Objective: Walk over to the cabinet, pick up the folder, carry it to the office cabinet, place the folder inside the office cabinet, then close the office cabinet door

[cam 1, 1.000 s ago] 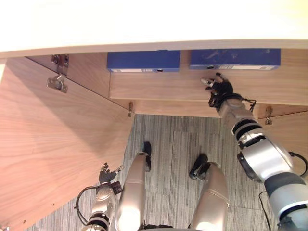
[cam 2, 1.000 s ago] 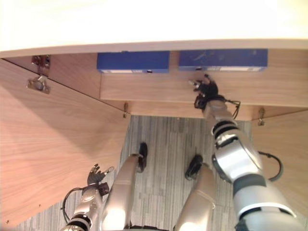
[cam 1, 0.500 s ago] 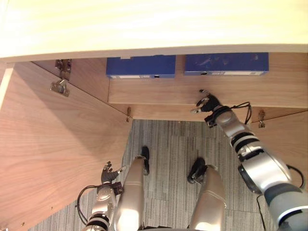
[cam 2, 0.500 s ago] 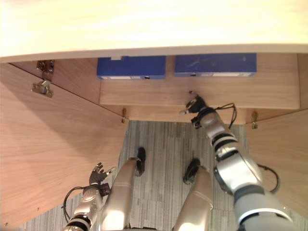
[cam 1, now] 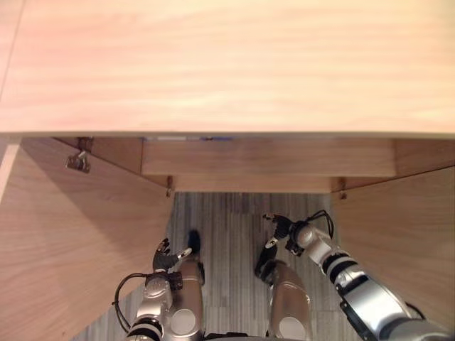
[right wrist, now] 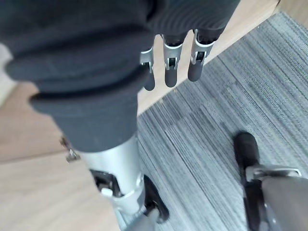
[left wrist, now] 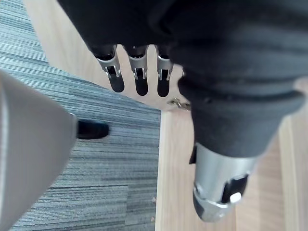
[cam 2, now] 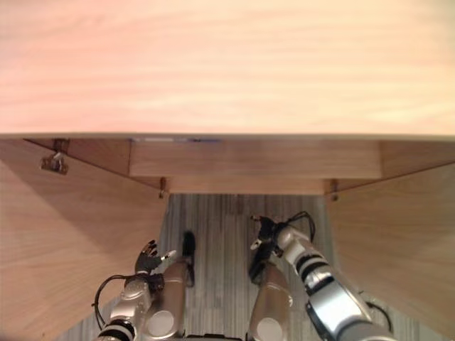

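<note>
1. Well, the left door [cam 1: 64, 249] of the office cabinet [cam 1: 227, 64] stands wide open, out on the left. If nobody swings it shut, the job is not done.
2. The left hand [cam 1: 166, 256] hangs low over the floor [cam 1: 227, 217], near that door. Its fingers are loose and apart, and it holds nothing. If it pushes the door too hard, the door could bang and bounce back.
3. The folder [cam 1: 217, 138] is inside, on the shelf [cam 1: 270, 158]. Only a thin blue edge peeks out, so I cannot tell how far back it sits. If it sticks out, a closing door could hit it.
4. The right hand [cam 1: 283, 231] hangs low too, fingers loose and apart, with nothing in it. Reaching up from so low, it could miss the door's edge.
5. The right door [cam 1: 398, 234] stands open on the right. It could bump the arm if both doors swing at once.
</note>
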Controlling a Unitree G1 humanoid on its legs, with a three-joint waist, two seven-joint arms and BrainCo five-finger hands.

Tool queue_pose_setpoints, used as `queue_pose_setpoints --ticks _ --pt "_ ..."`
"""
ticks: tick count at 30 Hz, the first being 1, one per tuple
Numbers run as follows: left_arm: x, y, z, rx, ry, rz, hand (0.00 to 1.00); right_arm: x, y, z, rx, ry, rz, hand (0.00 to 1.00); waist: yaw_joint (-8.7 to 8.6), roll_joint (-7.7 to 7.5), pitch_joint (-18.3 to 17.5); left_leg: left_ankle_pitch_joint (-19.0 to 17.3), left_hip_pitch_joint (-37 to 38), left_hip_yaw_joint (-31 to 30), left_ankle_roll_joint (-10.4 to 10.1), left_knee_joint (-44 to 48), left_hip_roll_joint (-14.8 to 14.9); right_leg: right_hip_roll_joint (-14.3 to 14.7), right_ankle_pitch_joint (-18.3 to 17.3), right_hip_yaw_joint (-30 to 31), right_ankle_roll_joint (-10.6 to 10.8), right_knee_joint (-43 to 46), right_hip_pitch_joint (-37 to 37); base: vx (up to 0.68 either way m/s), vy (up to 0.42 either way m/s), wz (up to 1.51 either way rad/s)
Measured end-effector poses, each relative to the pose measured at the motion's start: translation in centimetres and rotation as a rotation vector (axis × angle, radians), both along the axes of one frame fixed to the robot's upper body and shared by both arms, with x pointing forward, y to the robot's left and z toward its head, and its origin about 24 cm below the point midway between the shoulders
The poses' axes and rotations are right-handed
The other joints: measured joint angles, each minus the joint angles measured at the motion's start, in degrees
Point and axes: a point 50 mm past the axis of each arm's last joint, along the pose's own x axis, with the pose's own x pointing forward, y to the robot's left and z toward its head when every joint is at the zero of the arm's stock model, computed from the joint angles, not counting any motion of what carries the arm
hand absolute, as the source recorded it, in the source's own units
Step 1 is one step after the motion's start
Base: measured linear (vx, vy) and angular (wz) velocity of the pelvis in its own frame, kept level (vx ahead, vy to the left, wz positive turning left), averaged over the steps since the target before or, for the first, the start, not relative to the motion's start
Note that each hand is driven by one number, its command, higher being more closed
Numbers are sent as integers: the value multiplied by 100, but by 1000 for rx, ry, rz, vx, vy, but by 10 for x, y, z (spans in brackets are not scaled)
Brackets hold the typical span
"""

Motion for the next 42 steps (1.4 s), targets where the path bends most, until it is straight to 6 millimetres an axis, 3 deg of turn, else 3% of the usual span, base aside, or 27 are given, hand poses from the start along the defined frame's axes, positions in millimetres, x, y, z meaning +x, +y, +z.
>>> queue_pose_setpoints --ticks 4,6,9,11,13,15,18,20,22,27,32,33,34,35,36,38,40,41,42 --pt "-16 1 -17 65 118 -65 0 -43 -5 -48 246 133 -392 0 -150 -57 -494 133 441 87 -97 -448 261 415 155 -49 -26 -615 472 147 -71 -13" --pt "-18 -2 -19 86 134 -89 0 -92 -14 -82 375 255 -720 0 -212 -57 -615 132 704 133 -98 -379 302 535 221 -177 10 -967 1000 106 -38 12" --pt "-25 -5 -23 103 155 -99 0 -151 -14 -110 481 384 -1013 0 -213 -46 -854 45 836 171 -109 15 294 614 334 -127 14 -1347 1475 62 -39 -5" --pt "-34 -8 -28 91 182 -91 0 -159 -19 -112 506 379 -1081 0 -260 9 -970 -116 882 111 -143 215 292 671 401 17 13 -1435 1572 -9 0 -40" --pt "-49 -21 -37 51 228 -91 0 -168 -28 -114 500 368 -1145 0 -265 203 -1131 -616 1084 -320 -140 217 253 786 591 221 27 -1686 1695 -45 118 -60" --pt "-63 -24 -45 22 282 -77 0 -178 -25 -117 521 379 -1194 0 -254 156 -1319 -873 1230 -370 -75 114 84 802 861 550 89 -1998 1714 -67 167 -67" --pt "-71 -19 -49 4 308 -47 0 -187 -25 -120 569 383 -1283 0 -233 91 -1508 -914 1422 -61 19 -44 -64 739 1193 900 113 -2481 1827 -61 146 -62" --pt "-83 -14 -53 3 344 -28 0 -200 -30 -122 667 362 -1471 0 -225 104 -1724 -863 1604 118 102 -352 -228 659 1364 1162 120 -2777 1845 -12 142 -64" --pt "-90 -12 -56 -3 368 -31 0 -215 -33 -125 705 361 -1586 0 -235 91 -1855 -819 1826 106 138 -641 -318 659 1408 1318 134 -2897 1865 71 52 -39" --pt "-95 -11 -59 -29 385 -40 0 -239 -34 -129 677 395 -1647 0 -292 77 -1919 -846 2076 274 209 -644 -315 707 1426 1537 160 -2923 1955 109 43 -26" --pt "-98 -7 -59 -54 383 8 0 -224 -33 -126 684 376 -1587 0 -231 70 -1885 -1209 2344 1100 302 -343 -302 773 1424 2050 152 -2551 1724 -15 85 -86" --pt "-98 -7 -59 -62 382 16 0 -217 -33 -125 696 357 -1571 0 -229 71 -1860 -1336 2362 1296 350 -191 -288 781 1420 1987 123 -2418 1639 -92 63 -75" --pt "-98 -7 -59 -68 377 27 0 -213 -34 -123 705 342 -1566 0 -233 113 -1832 -1416 2361 1478 397 -60 -235 772 1384 1813 -46 -2331 1582 -100 23 -82" --pt "-99 -8 -59 -79 373 38 0 -210 -36 -122 718 323 -1578 0 -239 197 -1788 -1432 2363 1647 415 -5 -170 607 1051 1137 -484 -2022 1463 -73 44 -68" --pt "-100 -7 -59 -81 370 48 0 -209 -39 -121 741 301 -1616 0 -218 242 -1763 -1428 2397 1780 411 -8 -85 327 753 281 -642 -1316 1248 -42 48 -51" --pt "-107 -3 -60 -73 384 59 0 -214 -42 -121 750 290 -1668 0 -217 239 -1741 -1418 2563 1907 386 -38 1 2 502 -359 -603 -274 1274 35 4 -32" --pt "-113 -1 -61 -85 395 86 0 -221 -46 -122 766 278 -1729 0 -189 196 -1748 -1410 2662 1992 310 -94 -35 -121 249 -586 -389 -97 1396 96 -112 -34" --pt "-112 -2 -61 -88 396 84 0 -223 -50 -122 772 263 -1769 0 -157 165 -1802 -1343 2656 2033 245 -234 -122 -41 149 -628 -202 -340 1378 134 -172 -48" --pt "-113 -4 -62 -94 400 82 0 -222 -54 -121 783 249 -1794 0 -145 262 -1809 -1274 2638 2054 283 -353 -111 86 210 -624 -40 -612 1397 79 -123 -45"
